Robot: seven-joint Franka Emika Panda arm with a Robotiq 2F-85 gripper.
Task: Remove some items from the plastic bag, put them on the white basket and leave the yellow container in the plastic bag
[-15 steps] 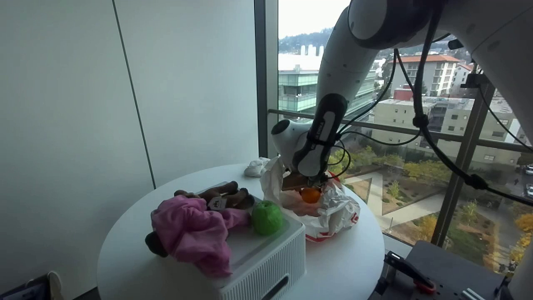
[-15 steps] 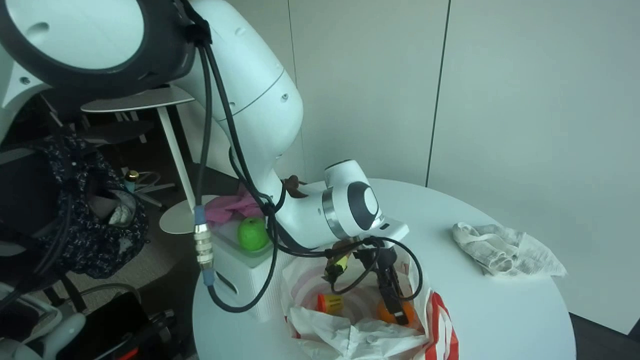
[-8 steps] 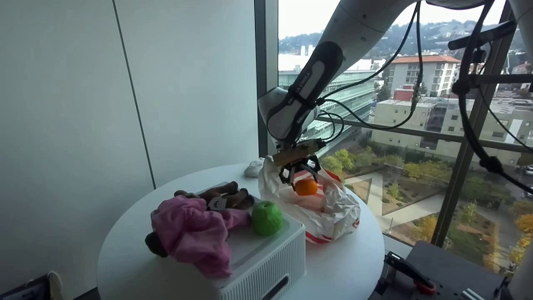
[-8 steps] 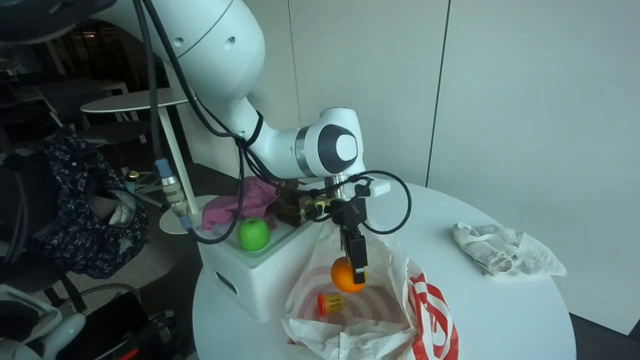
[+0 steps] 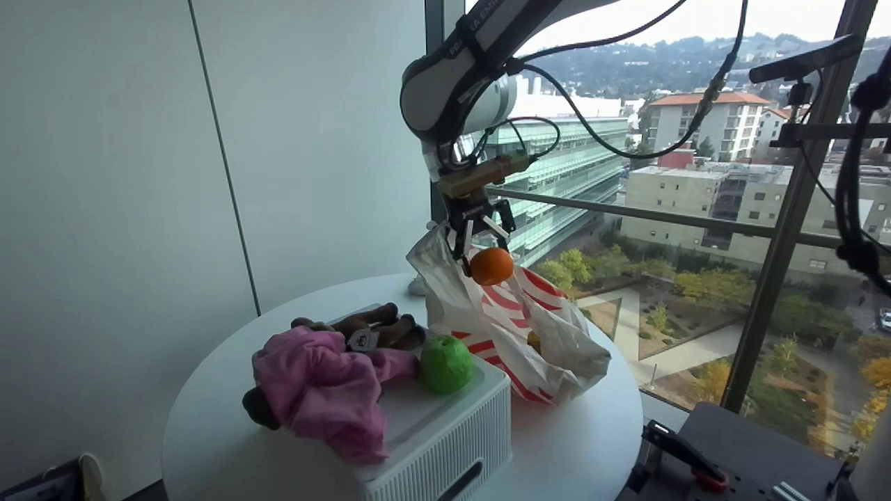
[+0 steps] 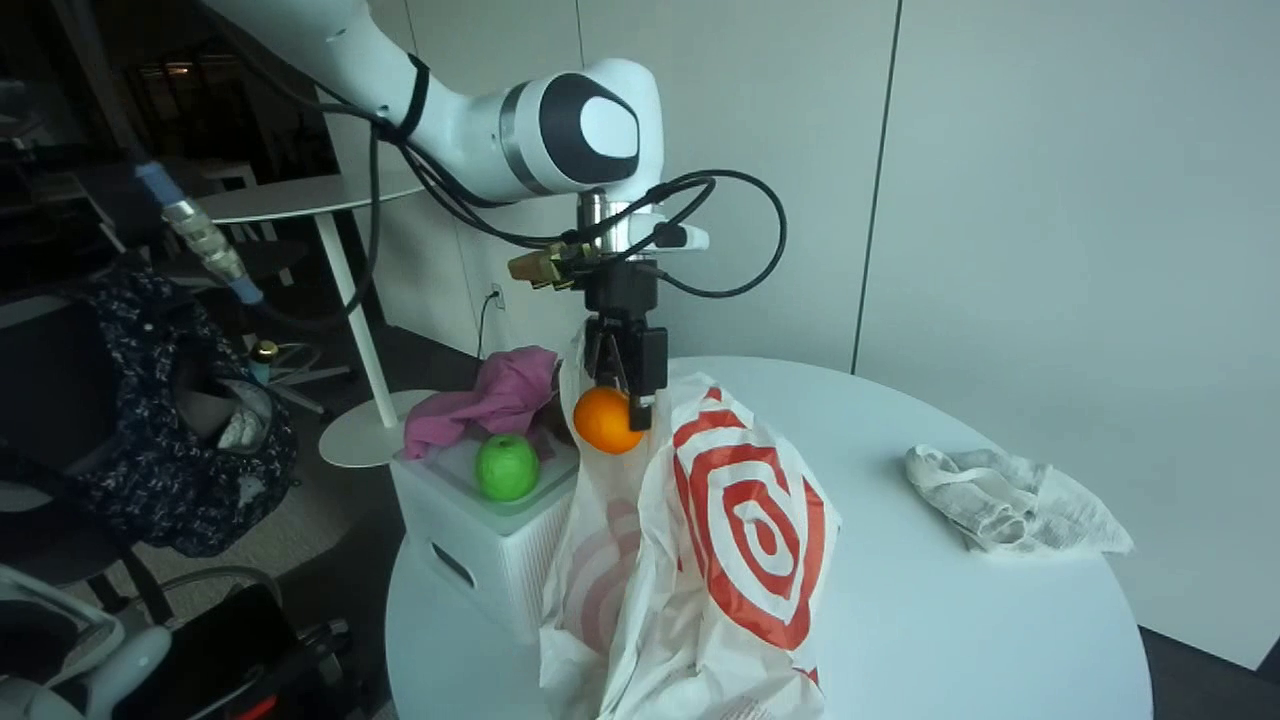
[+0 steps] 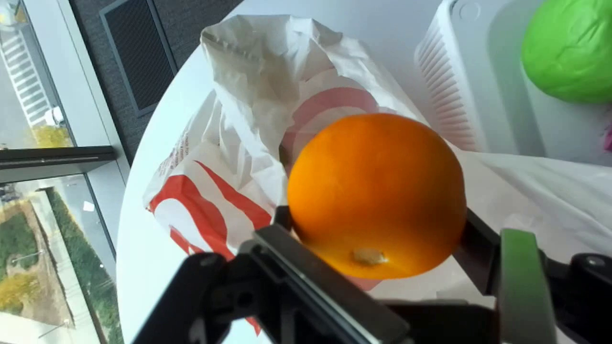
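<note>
My gripper [image 5: 485,255] is shut on an orange fruit [image 5: 492,267], held in the air above the white plastic bag [image 5: 487,313]. In the wrist view the orange [image 7: 375,191] sits between both fingers [image 7: 377,231]. The bag has red rings and stands stretched upward close beside the gripper; I cannot tell whether it is caught. A small yellow patch, seemingly the yellow container [image 5: 534,341], shows in the bag's opening in an exterior view; elsewhere it is hidden. The white basket [image 5: 480,421] stands beside the bag, with a green apple [image 5: 446,364] on top.
A brown doll in pink cloth [image 5: 324,386] lies on the basket top. A crumpled white cloth [image 6: 1010,505] lies on the round white table [image 6: 960,620]. Windows and a wall stand behind. A cable [image 6: 770,240] loops beside the wrist.
The gripper has risen out of the bag with the orange. The bag's side has been drawn upward with it, narrowing its opening and covering the yellow container in an exterior view.
</note>
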